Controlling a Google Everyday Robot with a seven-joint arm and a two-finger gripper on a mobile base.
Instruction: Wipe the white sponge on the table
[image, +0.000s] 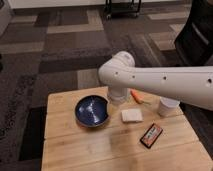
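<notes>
The white sponge (132, 116) lies flat on the light wooden table (100, 150), right of the blue bowl (92, 110). My white arm reaches in from the right, and its wrist bends down between the bowl and the sponge. The gripper (118, 98) hangs there well above the tabletop, behind and to the left of the sponge, not touching it. It stands open with nothing in it, and the wrist hides most of it.
An orange carrot (138, 96) lies behind the sponge. A white cup (169, 106) stands at the right, under the arm. A dark-and-orange packet (151, 135) lies near the front right. Patterned carpet surrounds the table, with a black cart (122, 7) far behind.
</notes>
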